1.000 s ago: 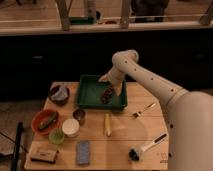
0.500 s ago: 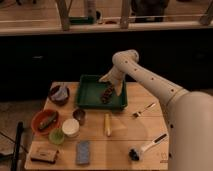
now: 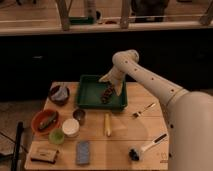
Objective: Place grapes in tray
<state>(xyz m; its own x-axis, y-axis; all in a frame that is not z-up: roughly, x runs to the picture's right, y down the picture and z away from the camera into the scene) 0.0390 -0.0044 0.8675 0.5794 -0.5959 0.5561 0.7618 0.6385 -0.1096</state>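
The dark green tray (image 3: 89, 96) sits at the back middle of the wooden table. The dark reddish-brown grapes (image 3: 106, 94) lie inside it, toward its right side. My gripper (image 3: 111, 81) hangs over the right part of the tray, just above and to the right of the grapes, at the end of the white arm that reaches in from the right.
An orange bowl (image 3: 36, 128) with a dark elongated item stands at the left. A dark bowl (image 3: 59, 94), a small cup (image 3: 79, 116), a white lid (image 3: 70, 127), a green lid (image 3: 56, 136), a blue sponge (image 3: 83, 152), a banana (image 3: 106, 124), a fork (image 3: 143, 109) and a brush (image 3: 146, 146) are on the table.
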